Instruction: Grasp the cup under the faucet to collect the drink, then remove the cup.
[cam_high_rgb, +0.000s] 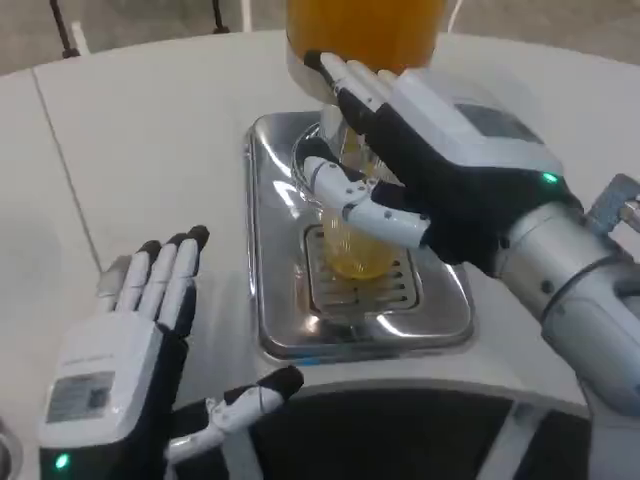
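The cup (355, 240) stands on the drip tray (440, 310) below the orange tank (365, 30) to catch the drink, the right hand above it at the tap; the left hand (130, 340) waits aside, fingers spread, holding nothing.

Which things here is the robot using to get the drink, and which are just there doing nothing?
Part of the job:
cup, with orange drink inside
right hand, at the tap above the cup
drink tank above
metal drip tray

Just there:
left hand, open, holding nothing
white table
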